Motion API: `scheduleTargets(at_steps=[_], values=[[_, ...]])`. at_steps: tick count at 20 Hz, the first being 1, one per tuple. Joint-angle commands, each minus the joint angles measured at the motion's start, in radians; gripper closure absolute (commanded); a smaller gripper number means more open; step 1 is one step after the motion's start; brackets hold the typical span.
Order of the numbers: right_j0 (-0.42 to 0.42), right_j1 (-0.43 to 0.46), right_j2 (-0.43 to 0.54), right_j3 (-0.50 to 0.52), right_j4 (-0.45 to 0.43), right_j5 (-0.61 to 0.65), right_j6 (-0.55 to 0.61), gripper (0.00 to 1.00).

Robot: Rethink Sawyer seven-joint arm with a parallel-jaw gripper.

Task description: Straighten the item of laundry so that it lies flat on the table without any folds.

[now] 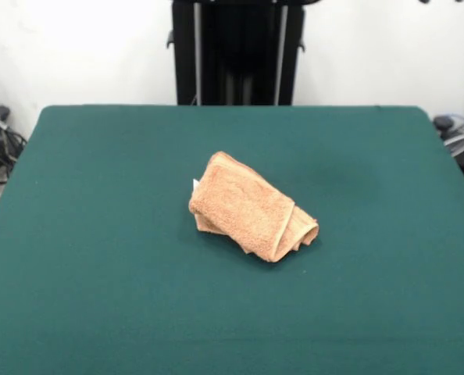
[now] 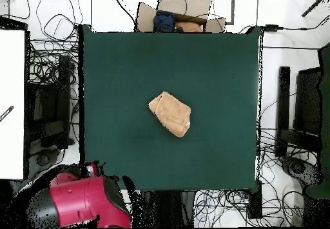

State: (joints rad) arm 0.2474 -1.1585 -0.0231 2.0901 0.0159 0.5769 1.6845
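Note:
The item of laundry (image 1: 251,206) is a peach-orange terry towel, folded over itself into a thick, slanted bundle near the middle of the table (image 1: 99,234). A bit of white tag peeks out at its left edge. From overhead, the towel (image 2: 171,113) lies as a small slanted oblong at the centre of the dark green table (image 2: 116,65). My red arm (image 2: 87,200) is drawn back off the table's corner, far from the towel. Only two small dark bits of the gripper (image 1: 443,1) show at the top edge of the front view.
Tangled cables (image 2: 48,59) and dark equipment (image 2: 303,110) lie on the floor along both sides of the table. An open cardboard box (image 2: 177,13) with clothes stands beyond the far edge in the overhead view. A white panel (image 2: 13,104) borders the left.

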Motion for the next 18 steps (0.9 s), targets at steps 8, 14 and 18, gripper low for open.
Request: scheduleTargets(at_steps=[8,14,18], values=[[-0.198,-0.005,0.006,0.157,0.046,-0.066,0.050,0.00],[-0.352,-0.057,0.085,0.243,0.042,-0.103,-0.073,0.00],[-0.398,-0.052,0.129,0.265,0.017,-0.138,-0.063,0.00]])
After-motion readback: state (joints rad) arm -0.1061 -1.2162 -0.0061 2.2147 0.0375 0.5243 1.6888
